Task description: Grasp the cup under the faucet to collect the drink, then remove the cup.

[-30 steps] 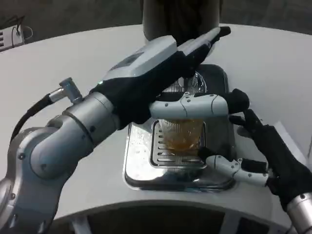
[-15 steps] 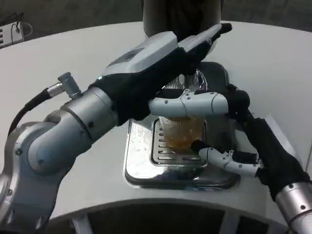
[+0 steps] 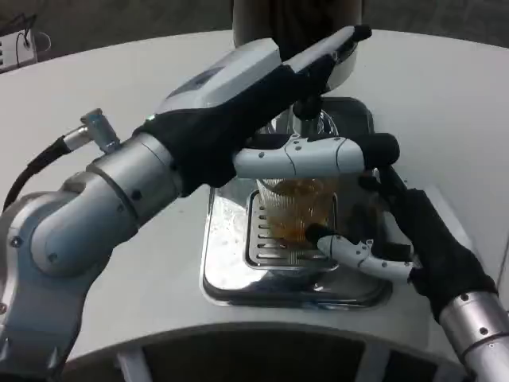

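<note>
So the cup point(image 3: 297, 208), clear plastic with amber drink in it, is sitting on the slotted grate of the shiny metal drip tray point(image 3: 231, 274), right in front of the dark dispenser body point(image 3: 294, 24) at the back of the white table point(image 3: 119, 95). The right hand point(image 3: 398, 231) is open beside it, the left hand's thumb lying across the rim side and a right finger touching low on the wall, but the right hand isn't clamped on the cup. The left hand point(image 3: 254, 103) is stretching out flat above, fingers reaching up toward the dispenser and blocking much of the faucet area; whether it's pressing anything is hard to tell.
</note>
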